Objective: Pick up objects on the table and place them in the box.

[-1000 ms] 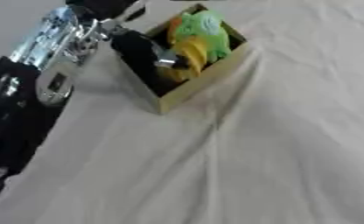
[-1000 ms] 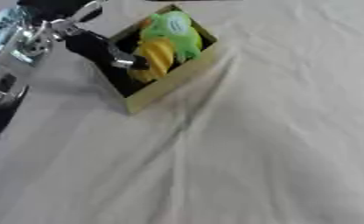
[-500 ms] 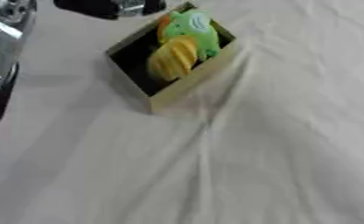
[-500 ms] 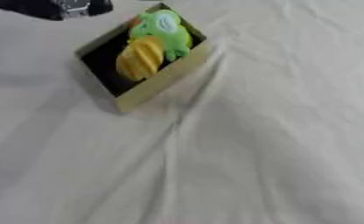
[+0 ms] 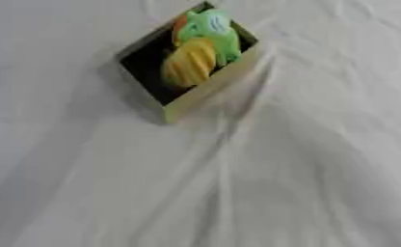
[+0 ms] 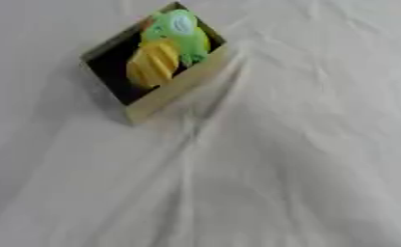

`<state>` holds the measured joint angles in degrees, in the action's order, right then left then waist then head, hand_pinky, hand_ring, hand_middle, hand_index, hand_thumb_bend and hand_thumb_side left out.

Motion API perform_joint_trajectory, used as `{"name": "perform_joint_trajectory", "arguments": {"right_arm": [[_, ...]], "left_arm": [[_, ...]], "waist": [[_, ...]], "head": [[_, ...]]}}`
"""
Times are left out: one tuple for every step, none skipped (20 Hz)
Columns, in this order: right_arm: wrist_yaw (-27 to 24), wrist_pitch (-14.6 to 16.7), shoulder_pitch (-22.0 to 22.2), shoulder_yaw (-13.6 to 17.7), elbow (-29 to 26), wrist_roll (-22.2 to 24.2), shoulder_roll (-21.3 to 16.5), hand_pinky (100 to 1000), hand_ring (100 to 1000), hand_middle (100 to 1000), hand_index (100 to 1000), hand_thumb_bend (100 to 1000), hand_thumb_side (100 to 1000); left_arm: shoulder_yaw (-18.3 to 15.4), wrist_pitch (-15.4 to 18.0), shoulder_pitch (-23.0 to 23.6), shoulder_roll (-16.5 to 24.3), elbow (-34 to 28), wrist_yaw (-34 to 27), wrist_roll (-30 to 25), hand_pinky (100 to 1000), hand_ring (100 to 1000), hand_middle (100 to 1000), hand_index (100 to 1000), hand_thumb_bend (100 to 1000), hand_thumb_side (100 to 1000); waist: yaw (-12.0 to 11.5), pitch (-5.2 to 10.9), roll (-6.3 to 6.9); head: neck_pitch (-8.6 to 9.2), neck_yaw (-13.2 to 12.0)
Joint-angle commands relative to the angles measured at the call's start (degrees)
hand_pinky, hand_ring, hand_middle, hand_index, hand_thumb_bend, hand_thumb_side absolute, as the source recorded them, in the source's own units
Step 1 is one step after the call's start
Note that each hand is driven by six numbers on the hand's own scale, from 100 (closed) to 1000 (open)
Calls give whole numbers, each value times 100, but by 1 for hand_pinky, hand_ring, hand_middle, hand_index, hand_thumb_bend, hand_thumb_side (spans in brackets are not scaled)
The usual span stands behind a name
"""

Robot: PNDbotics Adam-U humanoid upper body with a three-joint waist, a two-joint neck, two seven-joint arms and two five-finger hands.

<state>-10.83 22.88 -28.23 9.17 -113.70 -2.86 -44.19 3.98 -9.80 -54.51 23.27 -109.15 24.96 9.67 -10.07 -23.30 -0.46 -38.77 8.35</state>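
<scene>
Sitting in box (image 5: 210,87), green toy (image 5: 210,30), yellow toy (image 5: 187,63)

I can't tell what sort of place I'm in. All I see below me is a table draped in a creased white cloth (image 5: 305,159), with an open cardboard box (image 5: 206,94) on it, dark inside, holding soft toys: no walls, no furniture.

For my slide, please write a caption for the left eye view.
Box on white cloth holds a green toy and a yellow one.
</scene>
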Motion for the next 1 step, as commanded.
{"name": "perform_joint_trajectory", "arguments": {"right_arm": [[-153, 71, -128, 98, -89, -118, -43, 902, 896, 632, 761, 158, 441]], "left_arm": [[-346, 434, 243, 174, -473, -735, 866, 761, 756, 713, 890, 465, 597]], "waist": [[1, 104, -28]], "head": [[56, -17]]}}
